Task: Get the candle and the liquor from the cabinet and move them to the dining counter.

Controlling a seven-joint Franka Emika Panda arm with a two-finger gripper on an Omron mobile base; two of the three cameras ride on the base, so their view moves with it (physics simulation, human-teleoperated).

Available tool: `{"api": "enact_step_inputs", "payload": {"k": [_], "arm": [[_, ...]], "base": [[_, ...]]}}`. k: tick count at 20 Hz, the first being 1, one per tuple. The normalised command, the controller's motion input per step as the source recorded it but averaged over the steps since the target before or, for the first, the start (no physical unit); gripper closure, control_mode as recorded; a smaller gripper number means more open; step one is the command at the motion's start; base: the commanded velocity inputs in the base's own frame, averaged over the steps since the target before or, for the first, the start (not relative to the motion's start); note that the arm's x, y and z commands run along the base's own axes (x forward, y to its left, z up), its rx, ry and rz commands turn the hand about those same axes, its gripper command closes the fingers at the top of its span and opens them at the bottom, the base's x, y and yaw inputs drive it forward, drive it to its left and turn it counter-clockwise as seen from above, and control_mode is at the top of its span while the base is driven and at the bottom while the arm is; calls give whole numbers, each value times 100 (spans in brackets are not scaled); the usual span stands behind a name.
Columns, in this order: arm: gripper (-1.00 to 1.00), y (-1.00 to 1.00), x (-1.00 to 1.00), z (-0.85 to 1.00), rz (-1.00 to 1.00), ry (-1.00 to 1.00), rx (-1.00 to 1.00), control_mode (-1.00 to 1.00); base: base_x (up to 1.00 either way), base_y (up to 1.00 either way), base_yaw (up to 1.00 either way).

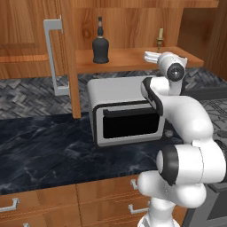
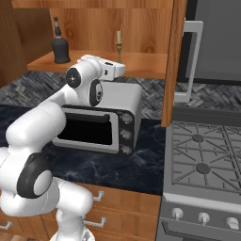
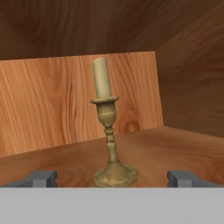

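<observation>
I see the short cream-yellow candle in its small brass holder (image 3: pixel 109 127) standing upright on the shelf of the reddish-brown wooden wall cabinet (image 1: pixel 128 58), towards the shelf's right end and well clear of the rear wall. Through the hand camera its round flat base sits squarely between my two dark fingertips (image 3: pixel 43 178), with bare shelf showing on either side, so nothing is touching it. My two-finger gripper (image 3: pixel 113 180) is spread wide and empty, pointed straight at the candle from the shelf's front edge.

Well apart from the candle, towards the left end of the same shelf, I have the dark grey-black liquor bottle with squat bell-shaped body and thin neck (image 1: pixel 100 42), upright, a little nearer the front edge than the candle. The cabinet doors hang open on both sides; the left one shows its long grey metal bar handle (image 1: pixel 54 55), and the right door shows a matching bar handle (image 2: pixel 194 61).

Below the shelf, a light grey toaster oven with a dark glass door (image 1: pixel 126 116) sits on the black marble-look countertop with pale veins (image 1: pixel 44 150), against the rear edge by the herringbone grey tile backsplash (image 1: pixel 26 95). My white arm rises in front of it, elbow bent over the counter's front edge. To the right of the counter stands a grey gas stove with cast grates and front knobs (image 2: pixel 204 162). Wooden drawers with small handles (image 1: pixel 53 204) run under the counter.
</observation>
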Motion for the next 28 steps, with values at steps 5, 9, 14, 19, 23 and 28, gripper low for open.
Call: {"api": "enact_step_inputs", "payload": {"k": [5, 9, 14, 19, 23, 28], "arm": [[-100, -2, 7, 0, 0, 0, 0, -100], [-100, 0, 23, 0, 0, 0, 0, -100], [-100, 0, 21, 1, 0, 0, 0, -100], [-100, -6, 7, 22, -3, 0, 0, -100], [-100, 0, 6, 29, -6, 0, 0, -100], [-100, 5, 11, 8, -3, 0, -2, -100]], "base": [[0, 0, 0], [0, 0, 0], [0, 0, 0], [0, 0, 0], [0, 0, 0], [0, 0, 0]]}}
